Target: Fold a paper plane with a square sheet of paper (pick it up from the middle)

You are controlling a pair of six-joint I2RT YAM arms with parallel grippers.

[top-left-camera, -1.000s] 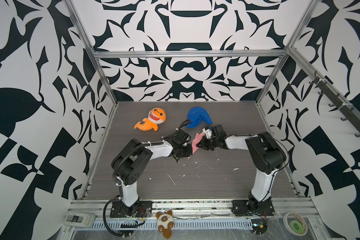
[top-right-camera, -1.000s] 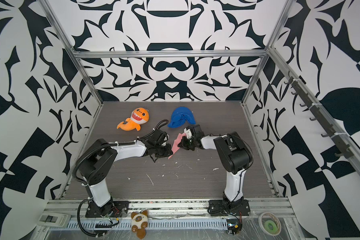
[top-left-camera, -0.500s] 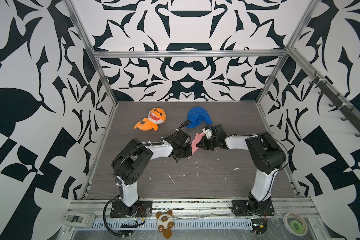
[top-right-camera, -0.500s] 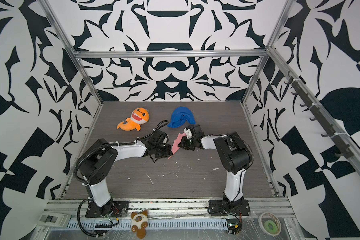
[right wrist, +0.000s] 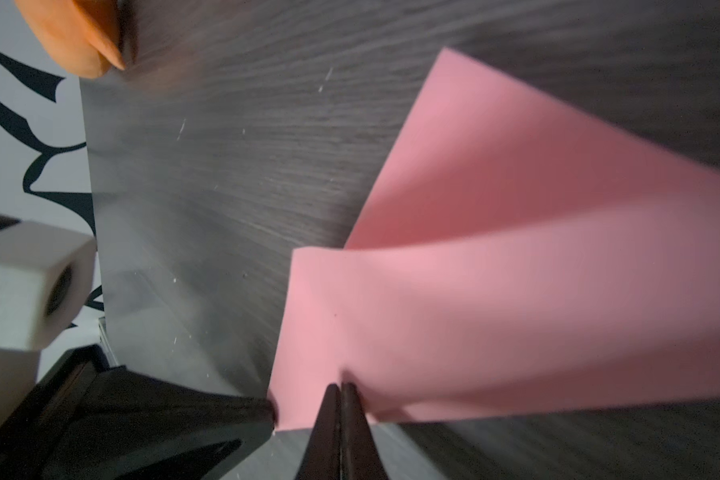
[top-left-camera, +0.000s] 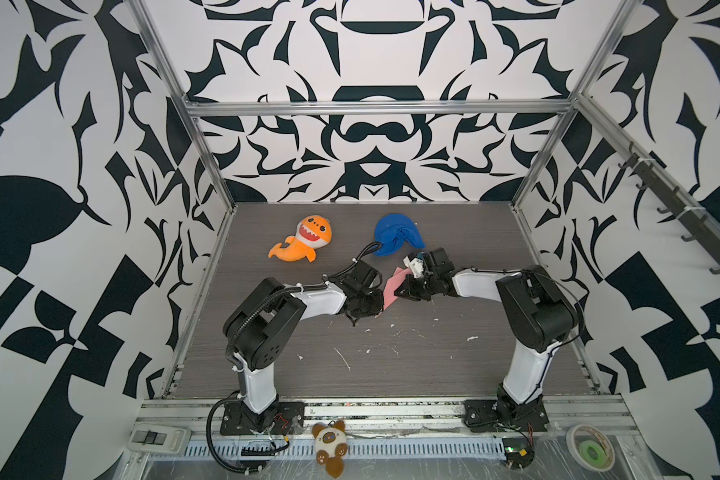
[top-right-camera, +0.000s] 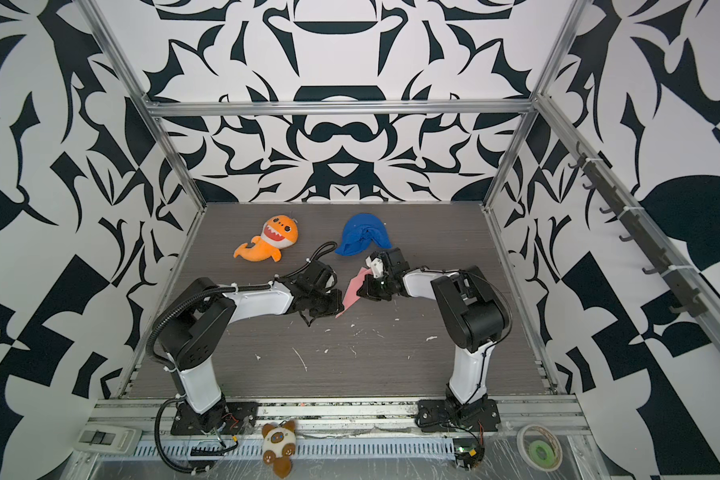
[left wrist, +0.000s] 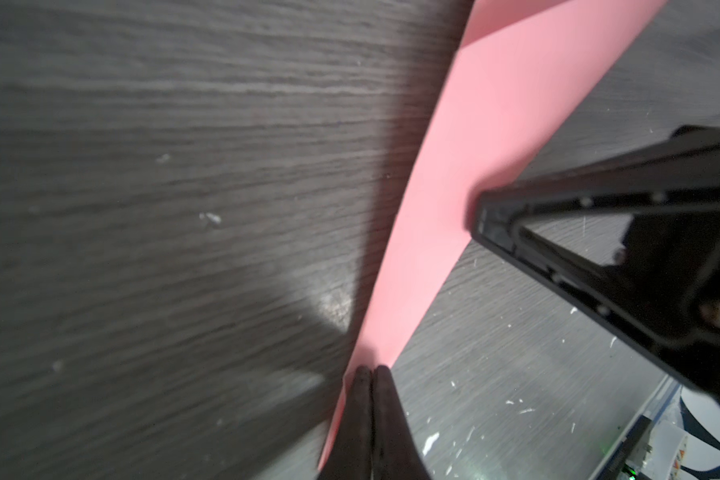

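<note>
L claw (left wrist: 370, 371) pinched tight on pink paper (left wrist: 483, 137) tip; R claw (right wrist: 340, 387) clamped on same sheet's edge nearby. We see it folded, layers overlapping.

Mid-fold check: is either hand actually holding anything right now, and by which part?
Both hands are shut on the thin pink sheet of paper, partly folded: the left hand pinches its narrow end, the right hand an edge near a corner.

No legible text, no labels, brands, numbers or signs
</note>
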